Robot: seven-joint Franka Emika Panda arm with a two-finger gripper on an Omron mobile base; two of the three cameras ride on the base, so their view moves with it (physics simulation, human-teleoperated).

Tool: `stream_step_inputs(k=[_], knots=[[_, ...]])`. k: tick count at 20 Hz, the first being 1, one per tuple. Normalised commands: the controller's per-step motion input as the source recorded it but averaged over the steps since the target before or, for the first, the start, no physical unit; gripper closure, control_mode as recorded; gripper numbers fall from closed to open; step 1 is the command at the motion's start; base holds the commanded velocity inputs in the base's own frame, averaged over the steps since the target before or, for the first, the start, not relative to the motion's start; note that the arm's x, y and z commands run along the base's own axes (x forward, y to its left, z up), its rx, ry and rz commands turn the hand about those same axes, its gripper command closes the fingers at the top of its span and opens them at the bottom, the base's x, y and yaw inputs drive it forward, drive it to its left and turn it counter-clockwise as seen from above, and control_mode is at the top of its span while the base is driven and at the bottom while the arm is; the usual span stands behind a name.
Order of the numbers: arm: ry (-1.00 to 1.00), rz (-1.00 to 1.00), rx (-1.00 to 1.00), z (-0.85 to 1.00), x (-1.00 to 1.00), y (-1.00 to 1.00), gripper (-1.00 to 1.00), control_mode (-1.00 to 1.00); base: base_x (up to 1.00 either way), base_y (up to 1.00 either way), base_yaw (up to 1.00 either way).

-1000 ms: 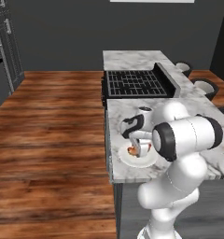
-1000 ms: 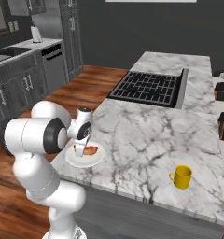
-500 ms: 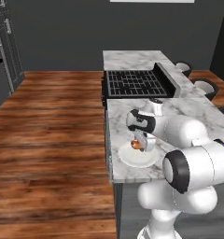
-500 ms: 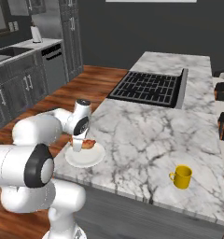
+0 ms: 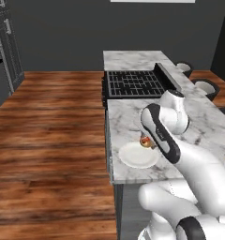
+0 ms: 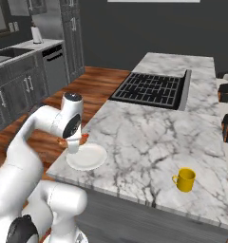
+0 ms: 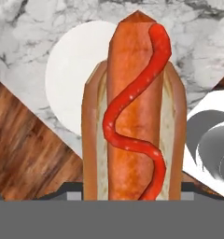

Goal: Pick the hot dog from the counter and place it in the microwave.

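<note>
The gripper [image 5: 147, 140] is clamped on the hot dog [image 7: 132, 112], which hangs just above the white plate [image 5: 137, 156] near the front edge of the marble counter [image 6: 154, 137]; in the hand view the bun with its sausage and red squiggle stands upright between the finger tips, with the plate and the marble behind it. From the base views the hot dog [image 5: 145, 140] seems clear of the plate, though the arm hides most of it. A yellow mug [image 6: 185, 180] stands well apart on the counter, and the black cooktop [image 6: 151, 89] lies farther back, around the middle.
</note>
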Motion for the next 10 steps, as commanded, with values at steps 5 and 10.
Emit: stream_step_inputs(k=[5, 10], knots=[[-0.23, 0.4, -0.01, 0.61, -0.98, 0.01, 1.0, -1.0, 0.0, 0.0, 0.0], [-0.07, 0.39, -0.09, 0.63, -0.57, 0.19, 1.0, -1.0, 0.0, 0.0, 0.0]])
